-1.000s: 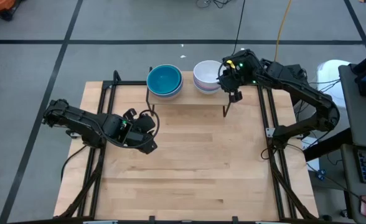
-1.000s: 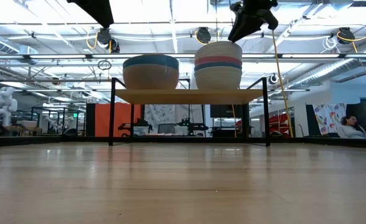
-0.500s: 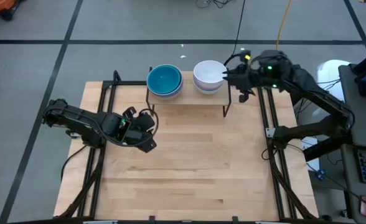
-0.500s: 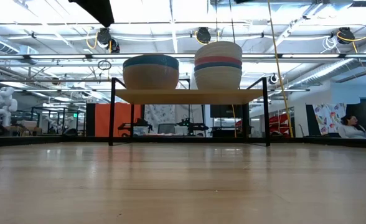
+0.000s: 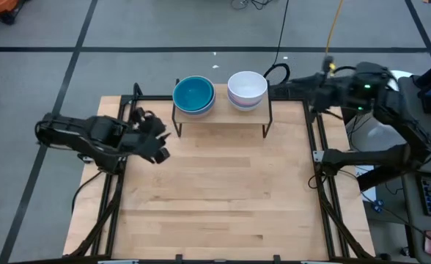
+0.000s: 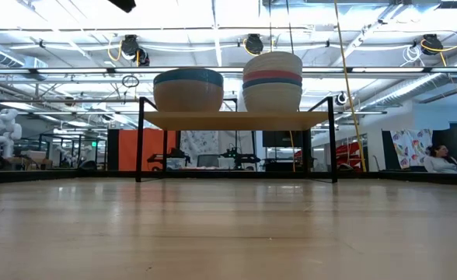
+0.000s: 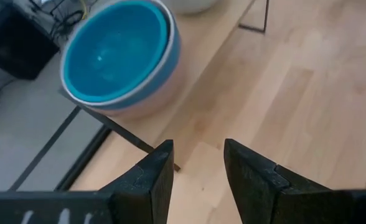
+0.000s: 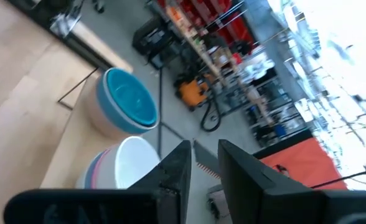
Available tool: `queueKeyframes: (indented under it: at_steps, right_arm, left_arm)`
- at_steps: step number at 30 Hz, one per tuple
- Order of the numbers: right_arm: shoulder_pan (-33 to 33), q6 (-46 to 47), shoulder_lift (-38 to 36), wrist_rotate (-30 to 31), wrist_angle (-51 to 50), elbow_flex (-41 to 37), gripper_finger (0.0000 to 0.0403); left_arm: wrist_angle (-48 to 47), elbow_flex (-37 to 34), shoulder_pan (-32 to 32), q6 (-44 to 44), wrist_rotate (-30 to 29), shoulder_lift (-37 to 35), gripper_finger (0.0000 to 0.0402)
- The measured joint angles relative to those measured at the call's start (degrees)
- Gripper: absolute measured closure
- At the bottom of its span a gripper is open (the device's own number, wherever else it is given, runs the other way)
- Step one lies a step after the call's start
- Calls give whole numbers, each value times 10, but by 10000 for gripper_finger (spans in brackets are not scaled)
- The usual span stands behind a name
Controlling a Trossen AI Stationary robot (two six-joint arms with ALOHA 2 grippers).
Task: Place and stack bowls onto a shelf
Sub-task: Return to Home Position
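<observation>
High view: shelf (image 5: 219,117) at 12 o'clock on the counter (image 5: 223,198).
On shelf: teal bowl stack (image 5: 193,94) beside white bowl stack (image 5: 247,89).
Left claw (image 7: 198,148): 10 o'clock, released, empty.
Right claw (image 8: 204,148): 2 o'clock, released, empty.

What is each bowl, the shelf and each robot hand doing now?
Teal-topped stack: upright on the shelf's left half.
White-topped stack: upright on its right half, pink bowl beneath.
Shelf: standing, carrying both stacks.
Left gripper: open, empty, left of the shelf.
Right gripper: open, empty, right of the shelf.
</observation>
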Motion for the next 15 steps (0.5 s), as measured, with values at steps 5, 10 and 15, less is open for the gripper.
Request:
queueKeyframes:
  at_steps: [5, 10, 15]
  right_arm:
    - [0, 9, -35, -2, 25, 0, 331]
    - [0, 94, -62, -2, 74, 0, 331]
    - [0, 136, -81, -2, 81, 0, 331]
  left_arm:
    - [15, 0, 2, 17, -1, -59, 254]
    - [43, 0, 2, 17, -2, -123, 254]
    - [60, 0, 2, 35, -2, -176, 254]
